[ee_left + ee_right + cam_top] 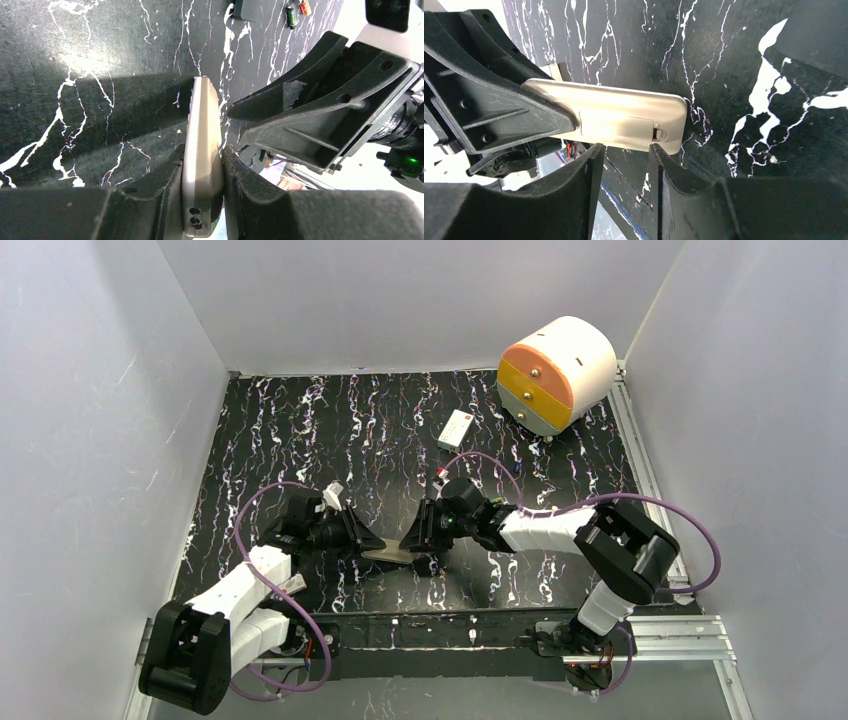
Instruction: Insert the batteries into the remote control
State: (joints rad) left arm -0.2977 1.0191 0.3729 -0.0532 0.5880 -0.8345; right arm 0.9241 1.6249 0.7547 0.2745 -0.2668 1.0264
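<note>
Left gripper (202,152) is clamped on the left end of the remote (624,115), holding it on edge between the two arms; right gripper (624,150) has its jaws apart just below the cover (616,127), gripping nothing; the batteries (291,15) lie on the table (300,420), close together on the far side. Risk: the cover looks shut, and a push near the free end could lever the remote round in its one-ended grip, or slip it out. Its long axis runs left to right; free end points right; beige back faces the right gripper.
</note>
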